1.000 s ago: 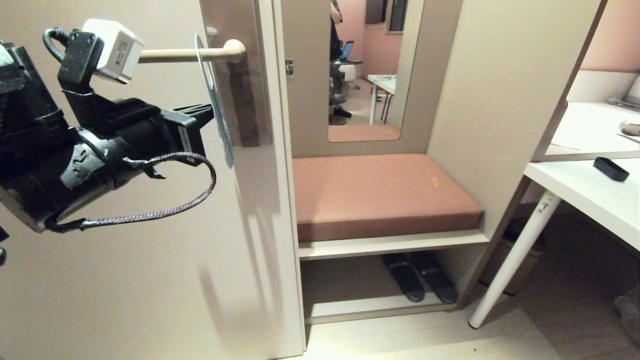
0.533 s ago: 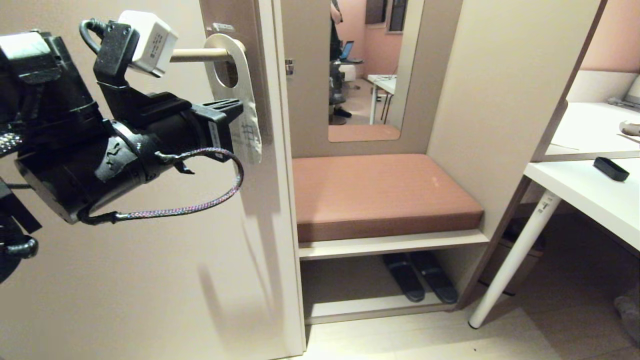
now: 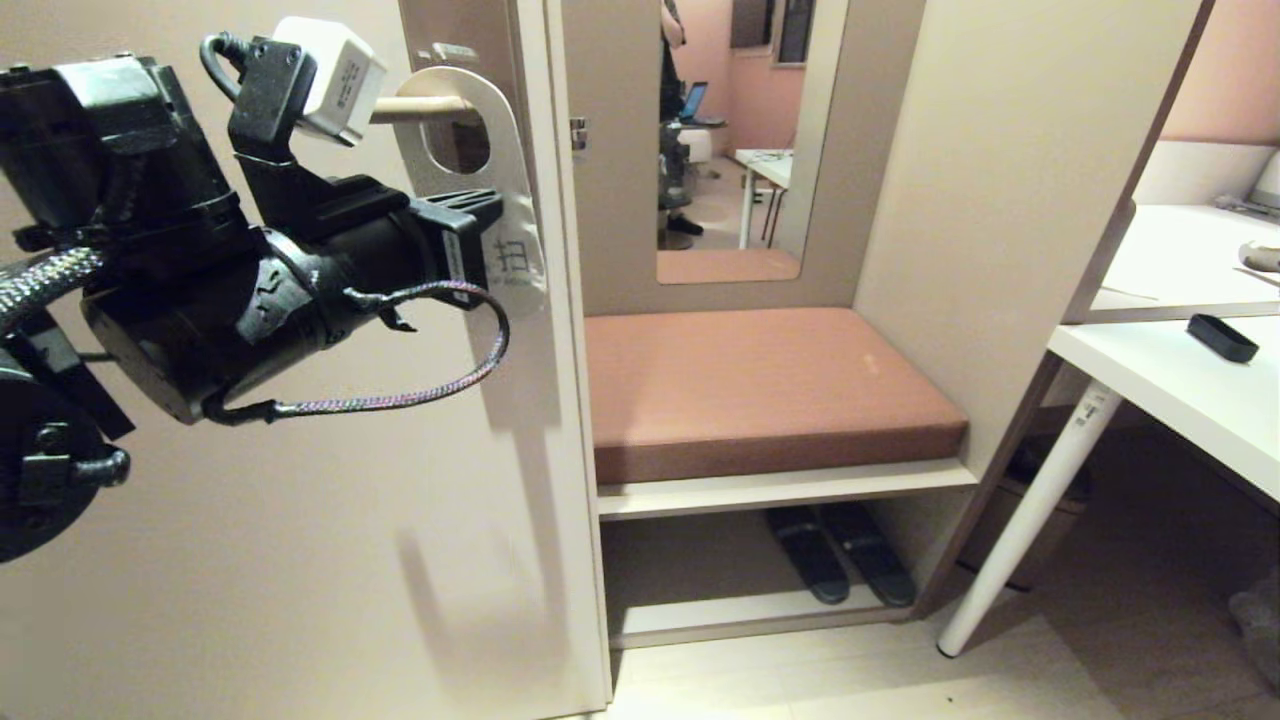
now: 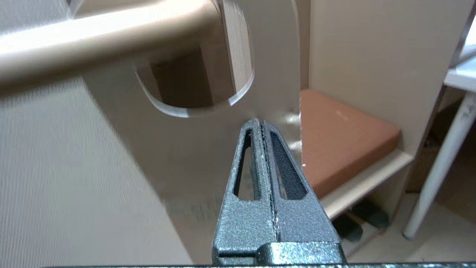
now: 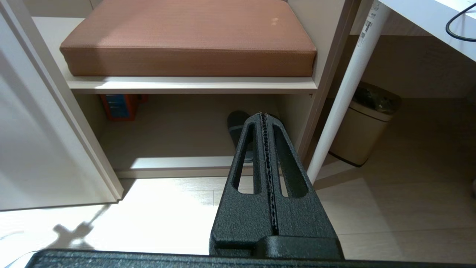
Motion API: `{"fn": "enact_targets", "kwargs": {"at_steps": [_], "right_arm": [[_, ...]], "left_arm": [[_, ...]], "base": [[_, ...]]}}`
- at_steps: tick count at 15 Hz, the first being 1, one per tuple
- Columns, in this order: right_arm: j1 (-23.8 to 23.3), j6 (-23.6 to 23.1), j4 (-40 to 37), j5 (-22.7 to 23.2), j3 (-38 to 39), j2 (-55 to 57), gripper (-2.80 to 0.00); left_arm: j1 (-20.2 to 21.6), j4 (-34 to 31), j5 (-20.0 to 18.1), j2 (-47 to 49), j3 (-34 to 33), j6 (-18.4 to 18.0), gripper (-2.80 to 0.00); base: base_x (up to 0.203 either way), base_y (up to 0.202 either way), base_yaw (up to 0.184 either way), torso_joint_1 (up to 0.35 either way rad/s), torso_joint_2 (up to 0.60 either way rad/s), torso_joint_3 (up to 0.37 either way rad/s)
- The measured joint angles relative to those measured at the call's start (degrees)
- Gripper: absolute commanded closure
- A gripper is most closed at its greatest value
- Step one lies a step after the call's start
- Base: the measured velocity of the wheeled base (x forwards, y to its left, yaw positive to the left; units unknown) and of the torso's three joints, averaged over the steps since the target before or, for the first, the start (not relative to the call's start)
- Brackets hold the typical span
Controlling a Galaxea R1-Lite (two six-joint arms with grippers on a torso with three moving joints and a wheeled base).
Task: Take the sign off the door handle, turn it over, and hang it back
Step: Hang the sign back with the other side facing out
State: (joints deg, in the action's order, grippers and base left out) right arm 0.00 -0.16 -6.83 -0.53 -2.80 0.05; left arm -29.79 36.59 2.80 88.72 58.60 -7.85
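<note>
A: Where's the sign?

B: Upper left of your head view. Its white face is toward you, and the door handle passes through its round hole.

A: And the left hand?

B: Its fingers are pressed together against the sign just below the hole, pushing the card.

A: The right hand?

B: It's pressed together on nothing, pointing at the floor near the cushioned bench and white table.

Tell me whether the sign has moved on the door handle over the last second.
Yes. The sign, pushed by the left gripper, slid along the door handle toward the backplate and turned its white face outward.
</note>
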Motion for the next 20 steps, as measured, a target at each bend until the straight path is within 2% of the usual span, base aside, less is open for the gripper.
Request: {"fn": "enact_targets", "kwargs": {"at_steps": [9, 13, 20], "right_arm": [[0.0, 0.0, 0.0, 0.0, 0.0, 0.0, 0.0], [0.0, 0.0, 0.0, 0.0, 0.0, 0.0, 0.0], [0.0, 0.0, 0.0, 0.0, 0.0, 0.0, 0.0]], "left_arm": [[-0.7, 0.3, 0.3, 1.1, 0.2, 0.1, 0.0], [-0.8, 0.3, 0.4, -1.8, -4.9, 0.0, 0.0], [-0.3, 0.2, 0.5, -12.2, -15.9, 0.0, 0.0]], "base": [[0.0, 0.0, 0.0, 0.0, 0.0, 0.0], [0.0, 0.0, 0.0, 0.0, 0.0, 0.0], [0.0, 0.0, 0.0, 0.0, 0.0, 0.0]]}}
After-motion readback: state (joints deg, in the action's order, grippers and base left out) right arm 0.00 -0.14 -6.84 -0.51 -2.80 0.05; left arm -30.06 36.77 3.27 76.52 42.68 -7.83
